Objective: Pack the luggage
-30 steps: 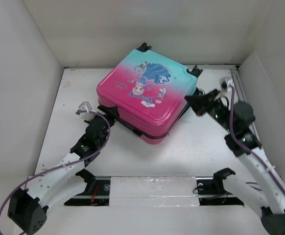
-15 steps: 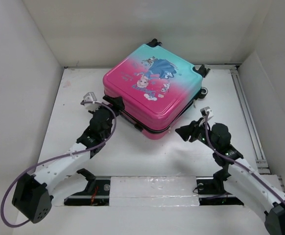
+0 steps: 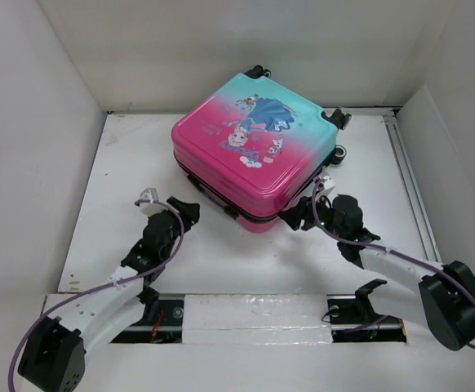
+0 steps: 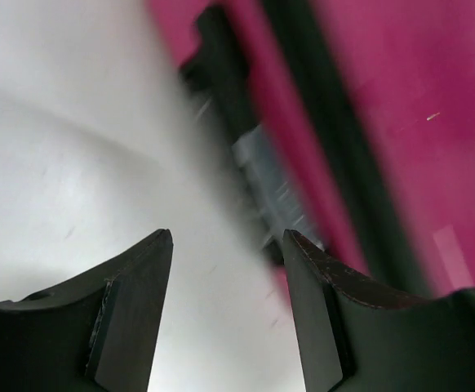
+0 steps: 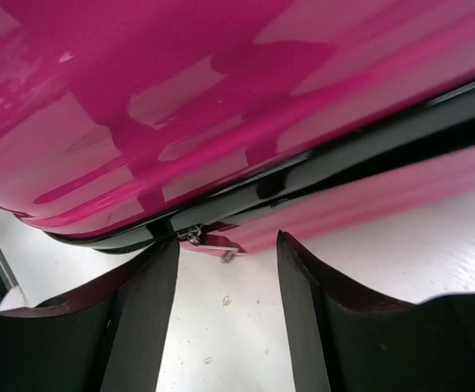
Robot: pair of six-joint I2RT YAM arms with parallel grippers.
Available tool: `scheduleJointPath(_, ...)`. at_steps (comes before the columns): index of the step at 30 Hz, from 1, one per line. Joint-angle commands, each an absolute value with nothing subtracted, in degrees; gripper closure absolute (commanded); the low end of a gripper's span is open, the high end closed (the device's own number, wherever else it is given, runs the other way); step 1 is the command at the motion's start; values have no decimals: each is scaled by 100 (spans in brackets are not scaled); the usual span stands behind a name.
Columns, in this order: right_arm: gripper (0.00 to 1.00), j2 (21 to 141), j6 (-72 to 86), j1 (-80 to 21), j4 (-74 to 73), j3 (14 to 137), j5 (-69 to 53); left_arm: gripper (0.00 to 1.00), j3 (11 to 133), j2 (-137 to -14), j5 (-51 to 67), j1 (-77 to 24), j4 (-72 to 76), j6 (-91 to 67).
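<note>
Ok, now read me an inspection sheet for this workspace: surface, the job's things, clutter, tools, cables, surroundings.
Surface: white table, with a taped strip along the near edge.
Job's things: suitcase lies flat with its printed lid up. A zipper pull shows at the near seam. Whether it is fully zipped cannot be told.
Clutter: nothing seen.
Tools: left tool is open and empty, near the suitcase's left side. Right tool is open and empty, facing the seam by the zipper pull.
Cables: left arm cable and right arm cable are both purple and clear of the suitcase.
Surroundings: white walls and a rail along the table's right edge.
</note>
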State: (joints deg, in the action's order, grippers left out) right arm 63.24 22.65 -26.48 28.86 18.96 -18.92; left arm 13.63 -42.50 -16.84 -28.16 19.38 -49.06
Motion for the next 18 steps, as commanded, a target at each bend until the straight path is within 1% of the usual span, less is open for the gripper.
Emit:
scheduleJointPath(1,43,6574,2083,-2821,3856,2057,-2030,48,1029,-4113,-1038,-2830,2407,-5080)
scheduleJointPath(3,43,6679,2223,-2935,4095,2057,-1898,48,1081,-4288,-792,-2830,2609,-5080)
scheduleJointPath(5,46,6794,2224,-2936,4209,2057,-1785,44,1325,-4473,-660,-2830,2741,-4949)
scheduleJointPath(6,48,6864,2224,-3014,4306,2057,-1732,41,1414,-4682,-659,-2830,2794,-4896)
scheduleJointPath(7,52,6864,2319,-3015,4472,1935,-1731,39,1485,-4789,-572,-2830,2925,-4817)
scheduleJointPath(9,58,6926,2425,-3076,5200,1627,-1627,38,1617,-5167,-483,-2830,3059,-4816)
scheduleJointPath(10,67,6978,2426,-3154,5455,1539,-1565,38,1687,-5307,-483,-2830,3241,-4764)
scheduleJointPath(12,75,7049,2496,-3155,5817,1486,-1512,38,1688,-5597,-483,-2830,3418,-4764)
scheduleJointPath(14,83,7049,2548,-3216,5818,1485,-1442,38,1688,-6010,-483,-2777,3803,-4843)
scheduleJointPath(15,84,7049,2601,-3217,5818,1485,-1441,38,1740,-6142,-483,-2777,3875,-4843)
scheduleJointPath(17,84,6979,2662,-3278,5818,1485,-1441,38,1959,-6545,-650,-2777,3876,-4773)
scheduleJointPath(18,82,6979,2663,-3357,5818,1485,-1441,39,2012,-6661,-650,-2777,3928,-4772)
